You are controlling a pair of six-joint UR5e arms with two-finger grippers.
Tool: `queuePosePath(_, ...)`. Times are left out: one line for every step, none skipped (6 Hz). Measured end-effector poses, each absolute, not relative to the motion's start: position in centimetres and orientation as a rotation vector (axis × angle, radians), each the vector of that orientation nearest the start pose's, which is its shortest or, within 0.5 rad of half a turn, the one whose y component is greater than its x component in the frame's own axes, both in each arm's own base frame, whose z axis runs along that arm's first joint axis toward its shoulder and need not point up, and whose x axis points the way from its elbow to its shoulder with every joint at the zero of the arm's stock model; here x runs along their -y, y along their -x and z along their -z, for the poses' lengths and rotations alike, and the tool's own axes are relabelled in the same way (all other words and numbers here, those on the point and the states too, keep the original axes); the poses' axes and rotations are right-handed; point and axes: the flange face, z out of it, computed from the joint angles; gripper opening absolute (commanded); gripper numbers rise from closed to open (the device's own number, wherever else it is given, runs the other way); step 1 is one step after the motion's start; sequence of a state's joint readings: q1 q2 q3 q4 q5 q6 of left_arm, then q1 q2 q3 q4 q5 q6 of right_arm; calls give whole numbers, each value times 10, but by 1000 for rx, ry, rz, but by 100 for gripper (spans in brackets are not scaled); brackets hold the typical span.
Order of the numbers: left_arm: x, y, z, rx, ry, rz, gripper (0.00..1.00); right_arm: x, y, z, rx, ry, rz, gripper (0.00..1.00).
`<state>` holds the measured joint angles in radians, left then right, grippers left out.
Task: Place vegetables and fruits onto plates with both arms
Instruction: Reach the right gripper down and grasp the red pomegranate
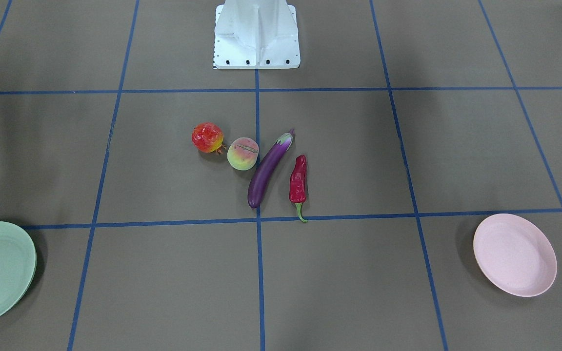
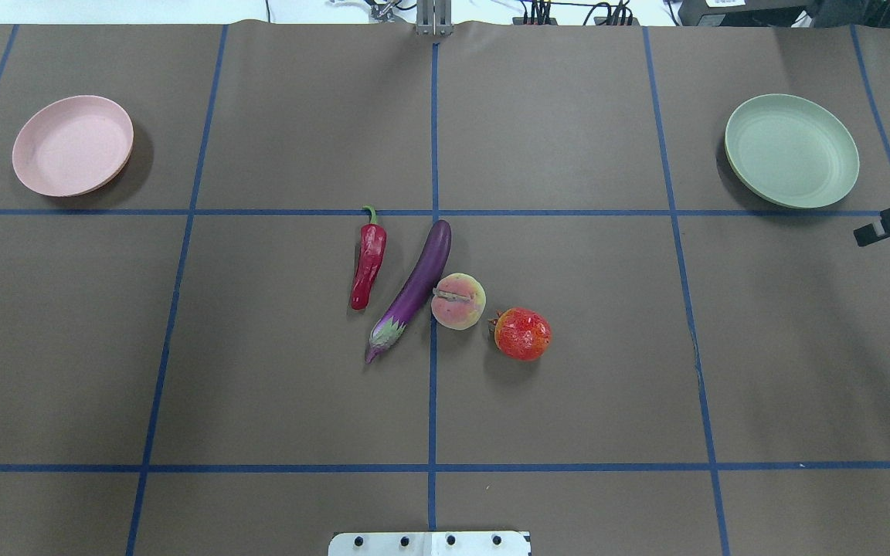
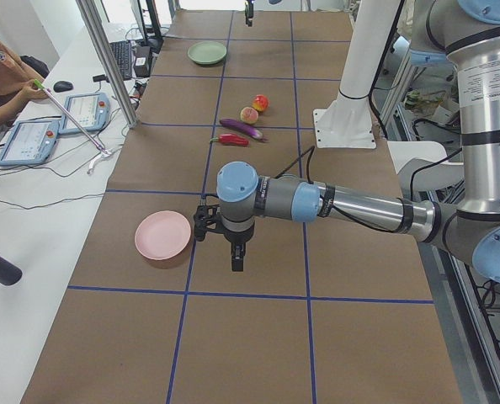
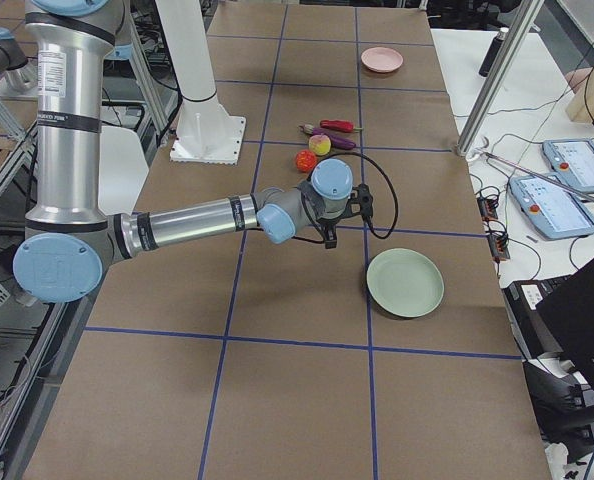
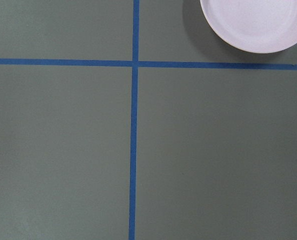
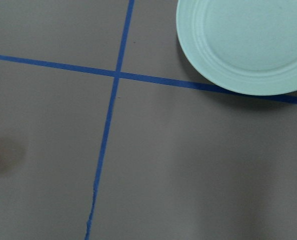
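Note:
The purple eggplant (image 2: 414, 289), red chili pepper (image 2: 368, 266), peach (image 2: 458, 300) and bumpy red-orange fruit (image 2: 522, 333) lie together at the table's middle. The pink plate (image 2: 73, 144) stands empty far left, the mint green plate (image 2: 791, 150) empty far right. My left gripper (image 3: 236, 257) hangs above the table beside the pink plate (image 3: 163, 235); I cannot tell if it is open. My right gripper (image 2: 878, 229) is above the table near the green plate (image 4: 405, 283); I cannot tell its state. Both wrist views show plate rims (image 5: 253, 25) (image 6: 243, 45), no fingers.
The white base block (image 1: 256, 39) stands at the robot's side of the table. Blue tape lines (image 2: 433, 386) grid the brown surface. Metal posts (image 3: 107, 59) and a side table with tablets (image 3: 31, 139) and an operator line the far edge.

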<state>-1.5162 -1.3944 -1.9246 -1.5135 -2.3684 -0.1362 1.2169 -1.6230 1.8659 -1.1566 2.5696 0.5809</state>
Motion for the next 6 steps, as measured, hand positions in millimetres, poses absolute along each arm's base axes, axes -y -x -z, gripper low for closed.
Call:
queuePosePath(422,38,-568,-804,-38,27,100,465,167,-434,1129,-74,85,99)
queuePosePath(423,36,-568,-804,-39,21,100,463,232,-387,1123,-60,45,99)
queuePosePath(425,30,-567,-805,-39,2,100,451,294,-349,1124,-55,30,99)
queuePosePath(428,20,-563,-807,-45,-25,100,434,347,-322,1112,-56,33,99)
queuePosePath(430,11,-559,-811,-59,-52,100,419,393,-299,1070,-72,39,98)
queuePosePath(433,3,-556,-814,-69,-76,100,403,431,-281,1008,-87,47,98)
